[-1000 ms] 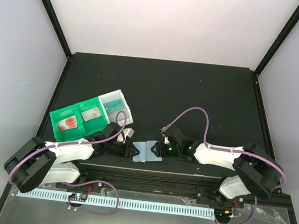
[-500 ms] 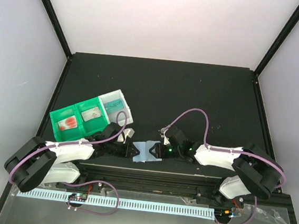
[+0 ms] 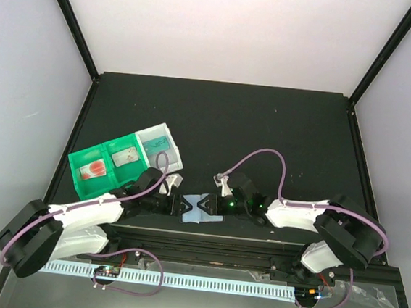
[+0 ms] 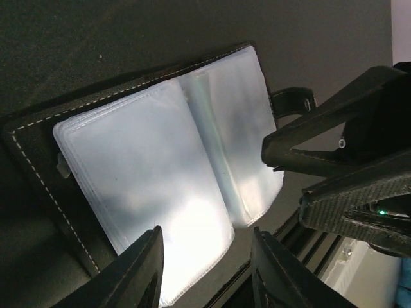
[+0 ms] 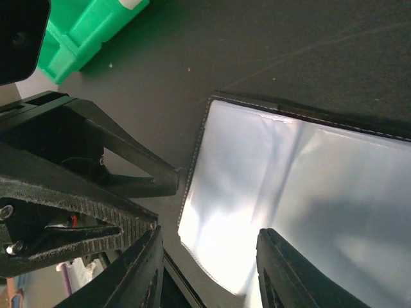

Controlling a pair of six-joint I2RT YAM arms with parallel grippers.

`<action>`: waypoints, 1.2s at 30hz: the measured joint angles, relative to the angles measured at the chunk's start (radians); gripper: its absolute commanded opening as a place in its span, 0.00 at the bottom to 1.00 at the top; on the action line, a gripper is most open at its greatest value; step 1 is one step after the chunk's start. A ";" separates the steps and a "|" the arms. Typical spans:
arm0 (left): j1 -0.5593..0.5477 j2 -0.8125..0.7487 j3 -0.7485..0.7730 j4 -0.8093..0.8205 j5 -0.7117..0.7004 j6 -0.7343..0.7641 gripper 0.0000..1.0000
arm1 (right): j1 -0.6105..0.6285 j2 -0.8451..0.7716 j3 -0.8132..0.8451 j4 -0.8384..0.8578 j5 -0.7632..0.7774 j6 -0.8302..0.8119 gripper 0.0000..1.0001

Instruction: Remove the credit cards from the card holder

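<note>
The card holder (image 3: 201, 210) lies open and flat near the table's front edge, its pale-blue clear sleeves in a black stitched cover (image 4: 164, 167) (image 5: 289, 186); I see no card in the sleeves. My left gripper (image 3: 184, 208) (image 4: 209, 273) is open, low over the holder's left end. My right gripper (image 3: 212, 204) (image 5: 212, 273) is open over its right end, facing the left one. A whitish card with reddish print (image 3: 96, 167) and a pale card (image 3: 125, 157) lie in the green tray. A teal card (image 3: 157, 145) lies in the white bin.
The green two-compartment tray (image 3: 89, 154) (image 5: 90, 25) and the white bin (image 3: 165, 131) stand behind and left of the left gripper. A black rail (image 3: 198, 235) runs along the table's front edge, close to the holder.
My right gripper has slid left, further over the holder. My left arm has stretched out, its elbow dropping lower left, with its gripper still at the holder's left end.
</note>
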 measured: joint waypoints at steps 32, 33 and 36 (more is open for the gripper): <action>0.000 0.065 0.032 -0.086 -0.099 0.004 0.42 | -0.001 -0.053 0.008 -0.223 0.197 -0.035 0.45; 0.000 0.066 0.032 -0.085 -0.099 0.005 0.42 | -0.001 -0.052 0.008 -0.221 0.195 -0.035 0.45; 0.000 0.071 0.032 -0.079 -0.098 0.005 0.42 | -0.001 -0.050 0.008 -0.216 0.188 -0.035 0.45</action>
